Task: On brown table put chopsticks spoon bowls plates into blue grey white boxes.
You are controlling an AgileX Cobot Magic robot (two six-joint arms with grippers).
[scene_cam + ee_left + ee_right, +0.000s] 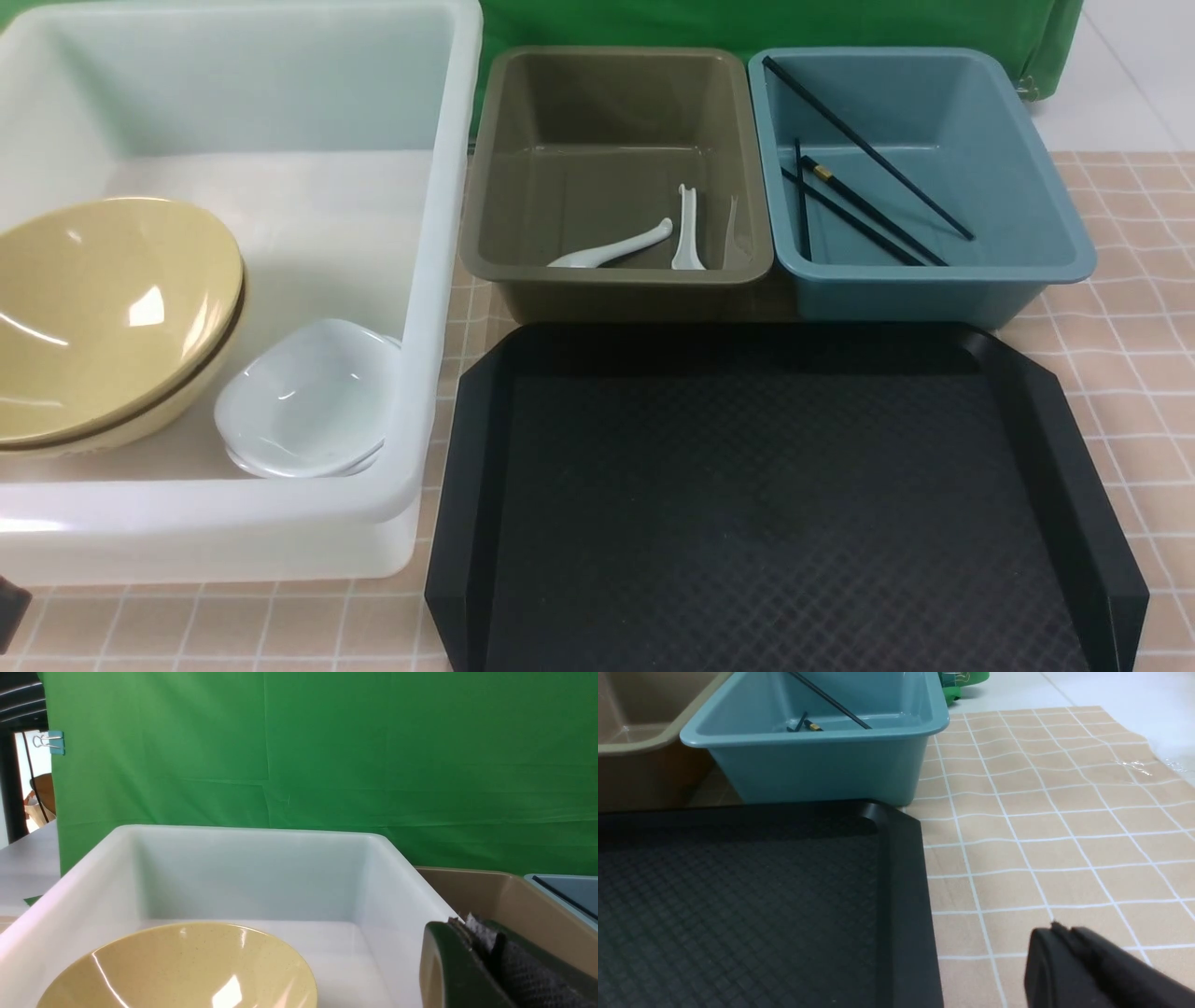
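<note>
Sorting looked complete: yellow bowls and white plates lay in the white tub, spoons in the olive-grey bin, chopsticks in the teal bin — black tray bare. Left gripper and right gripper (both empty) had jaws together; next, probably only retreat.

The white tub is translucent plastic, smooth with a soft sheen. The olive-grey bin and teal-blue bin are opaque plastic, smooth and mildly glossy. The yellow bowls are glossy, faintly speckled; the white dishes and spoons shine like glazed ceramic. The chopsticks are dull black with a gold band. The black tray is matt, cross-hatched plastic. The table wears a slightly wrinkled tile-print cloth. Behind hangs matt green fabric. The left gripper carries rough, woven-looking black padding.
</note>
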